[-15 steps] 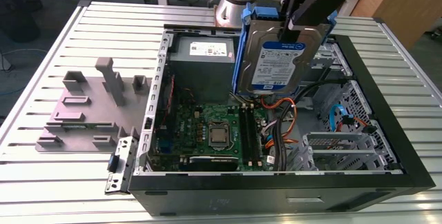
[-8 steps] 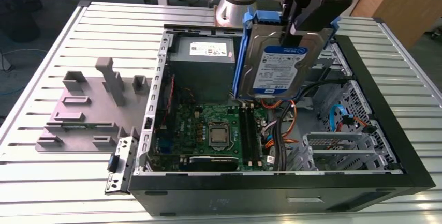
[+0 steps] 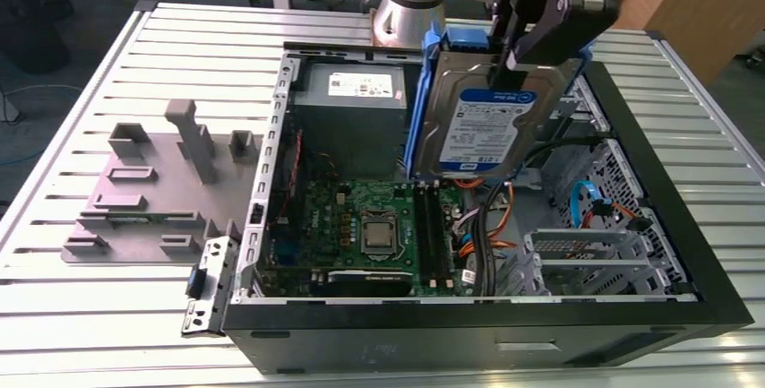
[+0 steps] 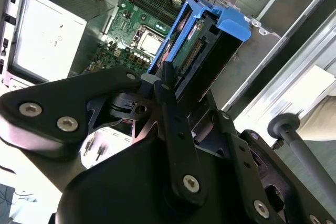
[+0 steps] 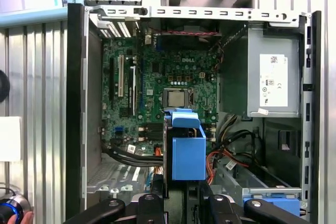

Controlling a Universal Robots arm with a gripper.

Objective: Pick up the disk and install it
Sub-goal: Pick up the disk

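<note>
One flat, silver, blue-framed disk (image 3: pixel 485 124) is clamped in the black pincer (image 3: pixel 517 64). Loose orange cables (image 3: pixel 507 202) beneath could be snagged.

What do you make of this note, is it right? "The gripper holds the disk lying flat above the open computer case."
Not quite: the disk is not lying flat. In the exterior view it hangs upright on edge, held by the gripper above the open computer case.
</note>
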